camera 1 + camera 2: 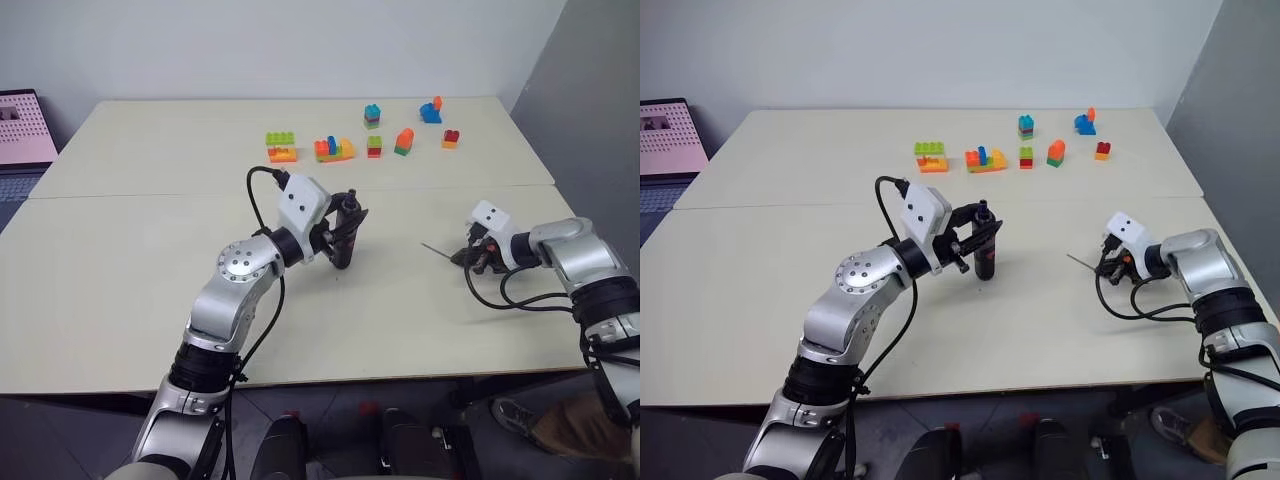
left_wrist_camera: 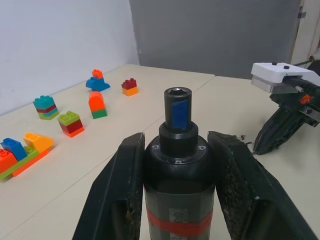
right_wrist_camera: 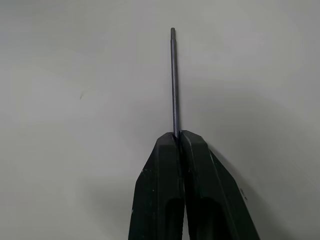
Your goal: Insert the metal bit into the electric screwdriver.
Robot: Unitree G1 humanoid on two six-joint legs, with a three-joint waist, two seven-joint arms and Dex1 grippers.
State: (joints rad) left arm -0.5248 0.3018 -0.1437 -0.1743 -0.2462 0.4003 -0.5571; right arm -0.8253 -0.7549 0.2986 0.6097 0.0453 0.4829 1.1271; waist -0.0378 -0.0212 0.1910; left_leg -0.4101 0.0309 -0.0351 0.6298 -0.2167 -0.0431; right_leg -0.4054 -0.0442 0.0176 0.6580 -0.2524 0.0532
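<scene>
Clamped between the left gripper's two black fingers, the electric screwdriver is held upright over the middle of the table, its open hex socket turned upward, away from the tabletop. Well apart from it, to the right, the metal bit is pinched by one end in the shut right gripper. Its long axis is carried on from the fingers toward the table, the free end pointing roughly toward the screwdriver. No containers are seen; toy bricks are scattered along the far side.
</scene>
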